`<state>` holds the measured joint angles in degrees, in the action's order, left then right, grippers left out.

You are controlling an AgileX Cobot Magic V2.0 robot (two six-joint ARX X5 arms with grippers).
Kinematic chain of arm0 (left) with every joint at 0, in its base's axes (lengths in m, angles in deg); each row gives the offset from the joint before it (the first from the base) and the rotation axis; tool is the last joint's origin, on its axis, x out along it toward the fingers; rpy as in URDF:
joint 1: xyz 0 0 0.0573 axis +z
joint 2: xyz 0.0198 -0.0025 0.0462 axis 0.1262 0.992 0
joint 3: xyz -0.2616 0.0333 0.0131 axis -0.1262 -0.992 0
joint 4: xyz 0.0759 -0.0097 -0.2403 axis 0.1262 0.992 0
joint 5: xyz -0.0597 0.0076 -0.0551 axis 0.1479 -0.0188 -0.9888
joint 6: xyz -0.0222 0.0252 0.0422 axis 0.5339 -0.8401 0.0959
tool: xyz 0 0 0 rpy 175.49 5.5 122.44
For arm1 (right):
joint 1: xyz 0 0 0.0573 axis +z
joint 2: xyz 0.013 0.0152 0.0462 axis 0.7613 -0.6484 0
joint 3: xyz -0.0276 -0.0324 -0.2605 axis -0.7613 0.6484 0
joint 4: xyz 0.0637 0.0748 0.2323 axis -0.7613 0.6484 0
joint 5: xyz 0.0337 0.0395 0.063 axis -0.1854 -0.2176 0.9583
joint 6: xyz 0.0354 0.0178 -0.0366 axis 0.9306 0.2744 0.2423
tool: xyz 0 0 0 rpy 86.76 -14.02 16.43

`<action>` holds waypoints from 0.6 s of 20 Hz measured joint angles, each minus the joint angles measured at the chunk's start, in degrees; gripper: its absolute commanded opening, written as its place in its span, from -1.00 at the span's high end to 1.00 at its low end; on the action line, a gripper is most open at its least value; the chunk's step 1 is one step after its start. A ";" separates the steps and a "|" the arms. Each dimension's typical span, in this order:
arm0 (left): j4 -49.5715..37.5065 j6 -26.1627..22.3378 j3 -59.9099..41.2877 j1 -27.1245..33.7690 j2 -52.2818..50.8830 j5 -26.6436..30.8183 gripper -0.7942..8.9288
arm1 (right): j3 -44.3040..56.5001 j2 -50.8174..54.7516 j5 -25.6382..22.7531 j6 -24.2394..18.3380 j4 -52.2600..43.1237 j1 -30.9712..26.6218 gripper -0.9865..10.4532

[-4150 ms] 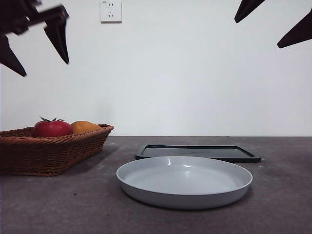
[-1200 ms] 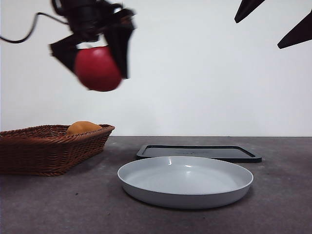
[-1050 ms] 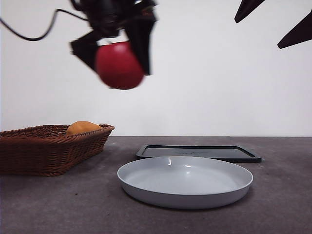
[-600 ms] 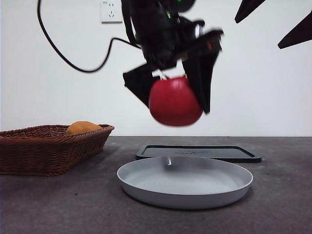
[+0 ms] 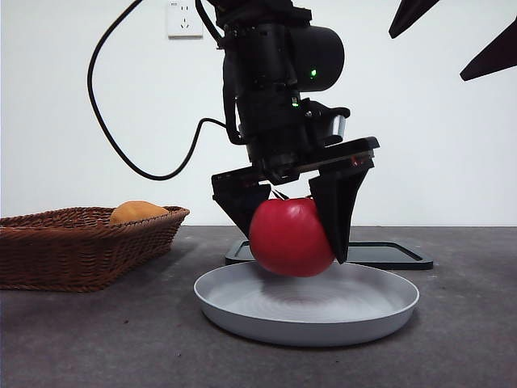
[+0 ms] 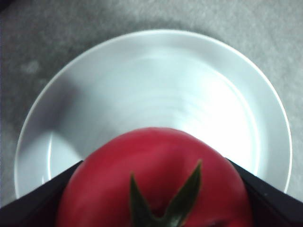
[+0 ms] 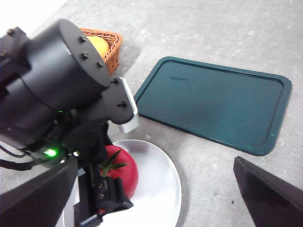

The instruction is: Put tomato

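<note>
**Q:** What is lying on the grey table (image 5: 97, 339), from largest to smallest?

**A:** A brown wicker basket (image 5: 81, 250) is sitting at 9 o'clock of the front view, with an orange-yellow fruit (image 5: 137, 212) showing above its rim. A dark green rectangular tray (image 7: 215, 101) is lying flat behind a pale grey round plate (image 5: 242, 311), which is occupying the centre foreground. A white wall socket (image 5: 183, 18) is showing at 12 o'clock.

**Q:** Which arm is working?

**A:** The left gripper (image 5: 291, 230) is reaching down from 12 o'clock over the plate, its two black jaws clamping the tomato (image 5: 291, 237) from either side. The right gripper (image 5: 452, 40) is waiting high at 1 o'clock, its jaws standing wide apart with nothing between them.

**Q:** Where is the tomato?

**A:** It is in the left gripper's grasp over the plate's hollow, just left of its centre, green stem up. Whether its underside is touching the plate cannot be told.
</note>
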<state>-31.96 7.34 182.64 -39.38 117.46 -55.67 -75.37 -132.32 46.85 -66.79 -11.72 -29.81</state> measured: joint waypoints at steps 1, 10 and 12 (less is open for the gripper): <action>-0.11 0.00 0.00 0.00 0.31 -0.02 0.14 | 0.00 0.00 0.00 0.00 0.00 0.00 -0.14; -0.20 0.00 0.00 -0.33 2.71 -0.02 0.13 | 0.00 0.00 -0.04 0.00 0.00 0.00 -0.14; -0.20 0.00 0.00 -0.33 2.71 -0.04 -0.08 | 0.00 0.00 -0.07 0.00 0.02 0.00 -0.14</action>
<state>-32.16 7.34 182.64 -39.71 120.17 -55.71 -75.37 -132.32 46.78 -66.79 -11.70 -29.81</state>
